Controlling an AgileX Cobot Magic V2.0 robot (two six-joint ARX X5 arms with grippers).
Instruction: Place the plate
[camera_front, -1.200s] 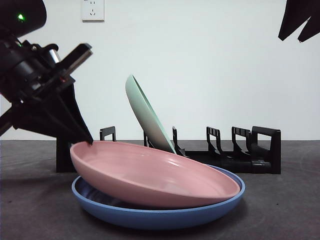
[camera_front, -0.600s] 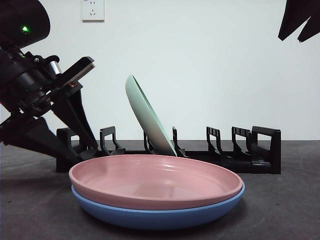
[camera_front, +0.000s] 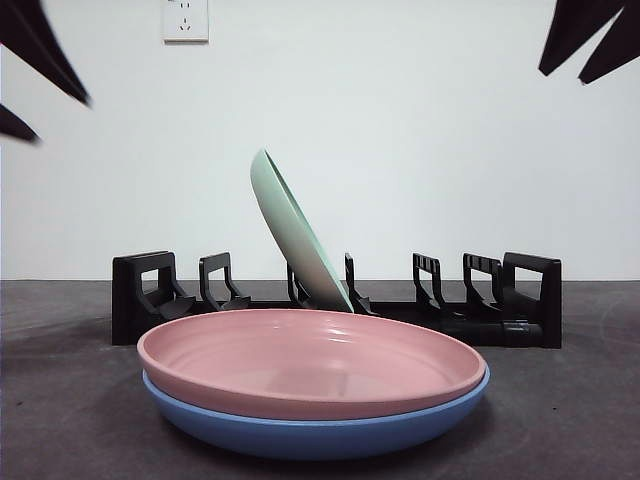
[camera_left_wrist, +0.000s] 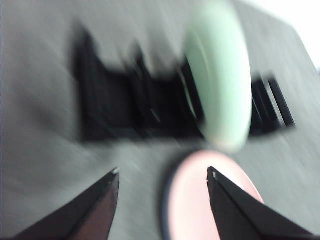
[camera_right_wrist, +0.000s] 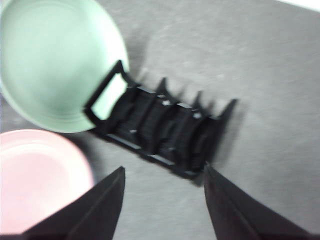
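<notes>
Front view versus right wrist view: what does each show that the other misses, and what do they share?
Only the front view shows the blue plate under the pink plate, the wall socket, and how steeply the green plate leans in the black rack.

Only the right wrist view shows the green plate's round face.

Both show the pink plate, the green plate, the rack and the right gripper's open, empty jaws.
</notes>
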